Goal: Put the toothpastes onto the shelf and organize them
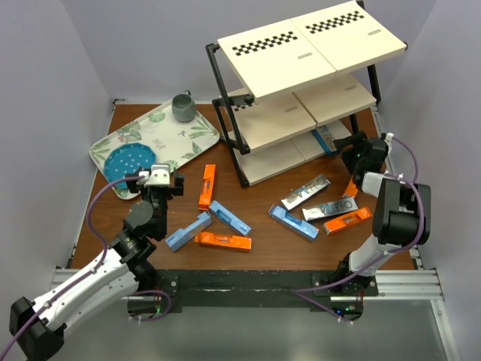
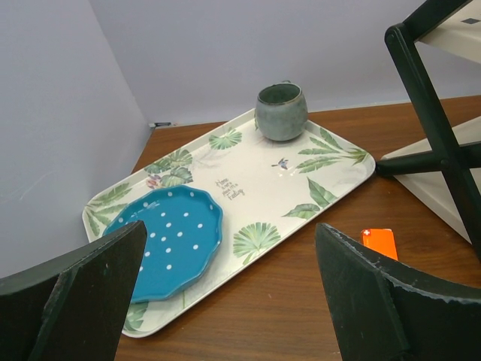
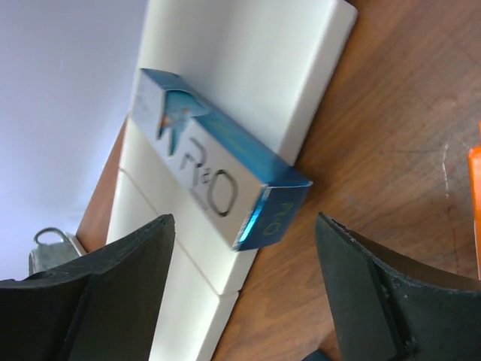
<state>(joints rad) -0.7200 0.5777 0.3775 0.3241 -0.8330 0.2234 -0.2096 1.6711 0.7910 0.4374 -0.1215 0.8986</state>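
The right tool (image 3: pixel 244 259), open and empty, faces a blue carton (image 3: pixel 210 177) laid where it belongs on the bottom board of the shelf (image 1: pixel 301 49), while the left tool (image 2: pixel 229 256) hovers wide open, empty, by the far-left tray (image 2: pixel 263 188).

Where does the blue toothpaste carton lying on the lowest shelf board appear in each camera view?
Top external: the blue carton is right of centre, on the lowest cream board.
Left wrist: not in it.
Right wrist: the carton is in the middle of the picture, lying on the cream board, one end past its edge.
Shared landmark: the shelf.
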